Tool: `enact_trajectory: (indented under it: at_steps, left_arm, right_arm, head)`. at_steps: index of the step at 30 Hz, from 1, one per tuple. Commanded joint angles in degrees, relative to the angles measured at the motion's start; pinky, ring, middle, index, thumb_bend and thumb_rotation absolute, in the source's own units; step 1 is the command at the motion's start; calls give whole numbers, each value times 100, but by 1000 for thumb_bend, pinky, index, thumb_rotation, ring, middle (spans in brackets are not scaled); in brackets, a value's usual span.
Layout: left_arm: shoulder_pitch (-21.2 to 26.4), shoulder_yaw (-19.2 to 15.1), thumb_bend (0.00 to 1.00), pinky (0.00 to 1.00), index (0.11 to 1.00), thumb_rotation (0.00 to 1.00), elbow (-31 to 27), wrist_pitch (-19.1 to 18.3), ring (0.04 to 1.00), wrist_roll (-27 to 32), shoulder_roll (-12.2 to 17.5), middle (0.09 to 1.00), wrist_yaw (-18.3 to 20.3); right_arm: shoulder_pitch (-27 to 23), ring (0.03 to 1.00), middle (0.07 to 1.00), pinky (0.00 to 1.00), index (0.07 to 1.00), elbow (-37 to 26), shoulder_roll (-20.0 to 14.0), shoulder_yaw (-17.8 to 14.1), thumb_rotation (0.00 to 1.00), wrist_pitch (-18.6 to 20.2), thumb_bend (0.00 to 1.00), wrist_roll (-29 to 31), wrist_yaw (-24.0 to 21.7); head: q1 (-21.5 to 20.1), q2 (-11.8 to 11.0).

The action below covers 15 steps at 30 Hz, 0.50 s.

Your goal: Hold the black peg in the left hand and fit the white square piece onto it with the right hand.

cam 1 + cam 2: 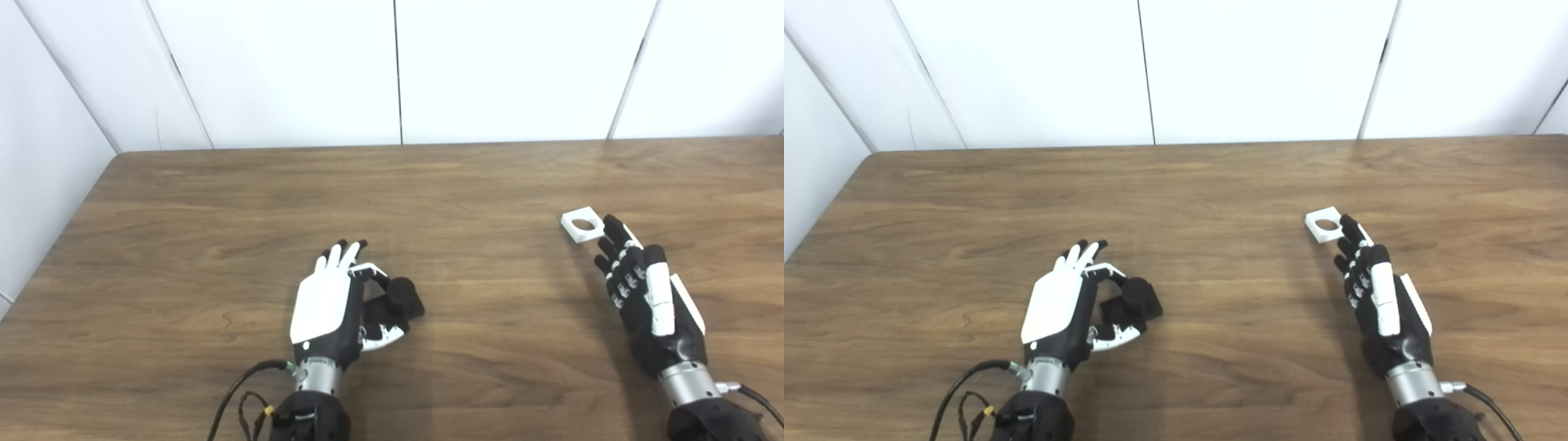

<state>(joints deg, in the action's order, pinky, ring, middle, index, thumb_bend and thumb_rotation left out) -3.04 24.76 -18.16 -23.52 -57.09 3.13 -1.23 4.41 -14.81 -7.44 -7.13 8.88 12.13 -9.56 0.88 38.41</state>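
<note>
Leftmost, the left hand is curled loosely around the black peg on the tabletop; whether it grips firmly I cannot tell. It should clamp the base, leaving the tip free. Rightward, the white square piece lies flat at the fingertips of the released right hand. No containers appear.

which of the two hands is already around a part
The left hand: its fingers and thumb curl around the black peg. The right hand holds nothing, fingers stretched toward the white square piece lying flat on the table.
</note>
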Motion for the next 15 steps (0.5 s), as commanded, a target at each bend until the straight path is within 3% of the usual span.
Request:
enact_trajectory:
  at_steps: [1, 9, 15]
  left_arm:
    - [-79, 156, 507, 1000, 495, 83, -21, 162, 1000, -84, -9, 951, 147]
    - [-277, 414, 507, 1000, 495, 84, -126, 355, 987, -207, -2, 943, 221]
    - [-331, 423, 505, 1000, 495, 88, -124, 462, 990, -159, 5, 941, 205]
  right_arm:
    - [101, 1000, 1000, 1000, 947, -205, -68, 45, 982, -99, 686, 4, -20]
    - [105, 1000, 1000, 1000, 961, -148, -123, 51, 1000, -190, 646, 23, -79]
    - [108, 1000, 1000, 1000, 960, -174, -127, 42, 1000, -144, 666, 14, -66]
  head:
    - [-1, -1]
    - [-12, 5]
    - [5, 11]
